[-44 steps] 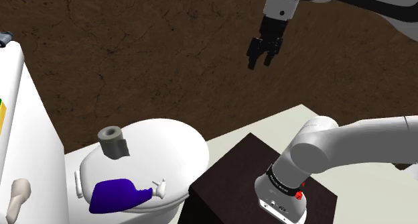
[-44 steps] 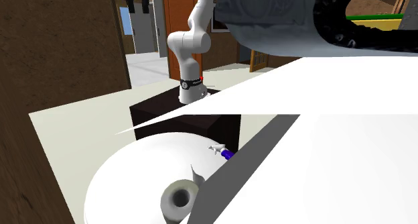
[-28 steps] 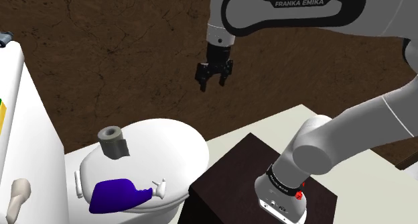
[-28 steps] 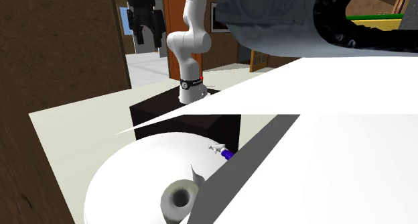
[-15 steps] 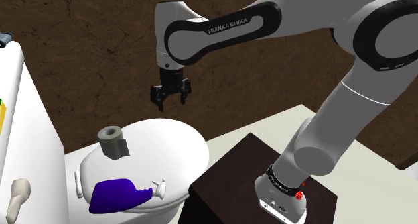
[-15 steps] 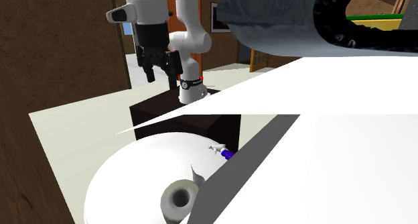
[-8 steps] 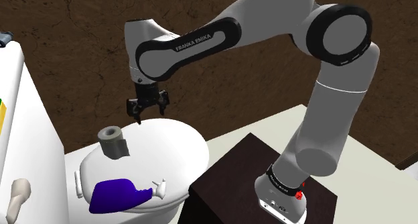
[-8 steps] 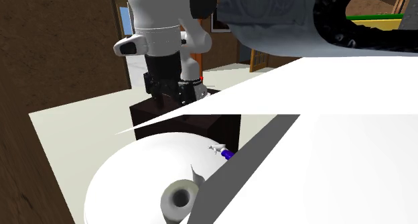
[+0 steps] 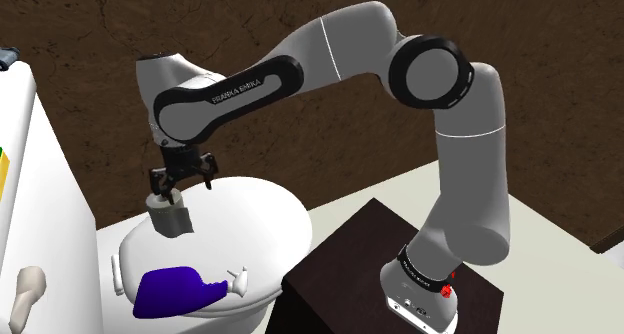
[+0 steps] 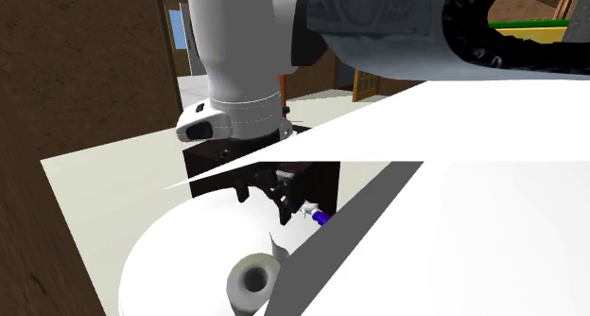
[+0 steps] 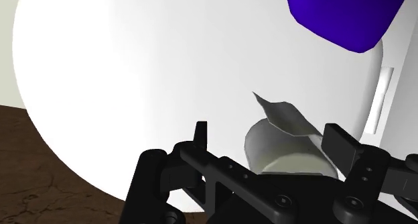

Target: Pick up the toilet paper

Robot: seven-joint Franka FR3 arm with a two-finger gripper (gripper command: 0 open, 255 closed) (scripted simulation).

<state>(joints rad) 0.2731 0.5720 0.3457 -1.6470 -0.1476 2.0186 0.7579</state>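
Grey roll point(image 9: 172, 220) just under gripper point(image 9: 182, 185): jaws apart, holding nothing. You lower straight, centre roll, then close gently.

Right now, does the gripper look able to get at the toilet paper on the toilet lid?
Probably yes. The gripper hangs open just above the toilet paper, fingers either side of it, with nothing in the way. The blue bottle lies apart on the toilet lid.

Grey toilet paper roll point(image 9: 171, 220) — upright, core upward, loose end curling — on the white toilet lid point(image 9: 262, 210).
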